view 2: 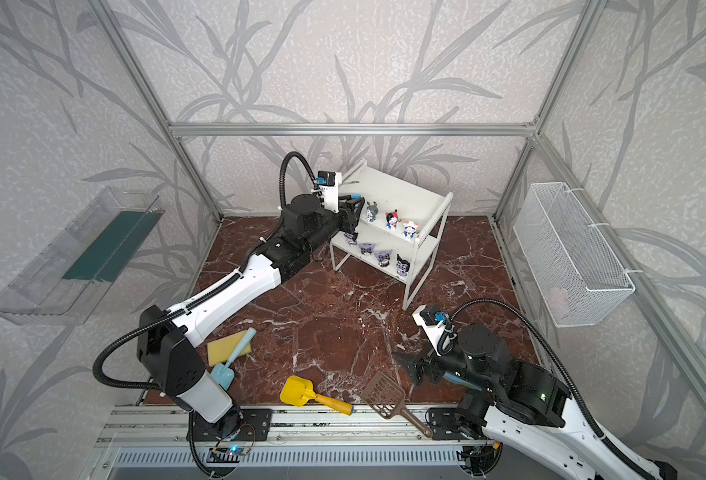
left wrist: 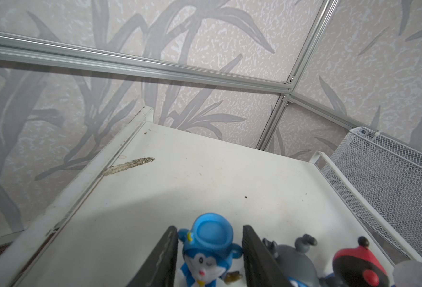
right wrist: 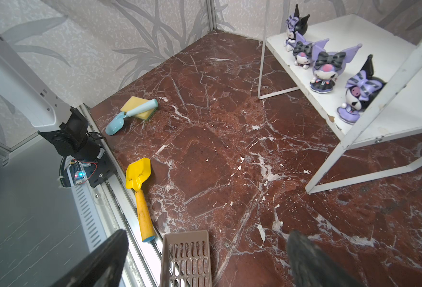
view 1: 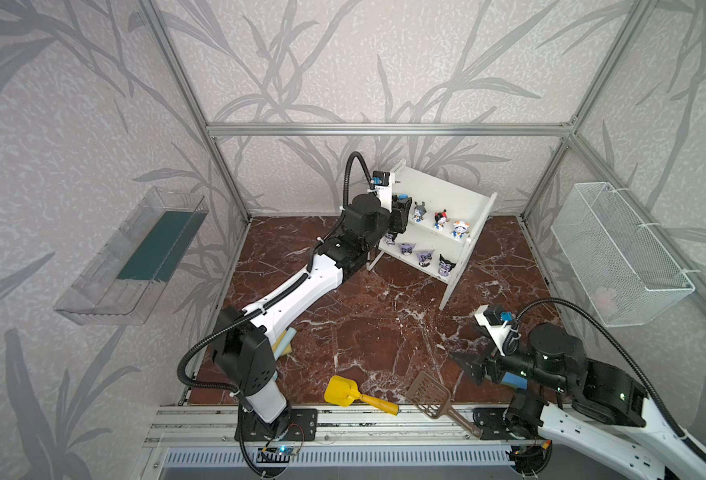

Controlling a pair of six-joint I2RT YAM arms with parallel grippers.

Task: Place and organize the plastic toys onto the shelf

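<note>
White shelf (view 1: 451,195) held all eight toys, four purple-eared ones (right wrist: 325,67) in a row on the bottom tier with the grey toy (view 1: 419,212), red-black toy (view 1: 440,219) and orange-white toy (view 1: 460,229) up top, and the wire basket (view 1: 617,249) just had something pale pink I couldn't make out. Left gripper (left wrist: 210,227) sat snug either side of the blue-headed toy (left wrist: 205,263) at the top tier's end. Couldn't tell if it was pinching or loose, so backing out crooked could've tipped it into the grey toy. Right gripper (right wrist: 207,234) hung wide open, empty.
</note>
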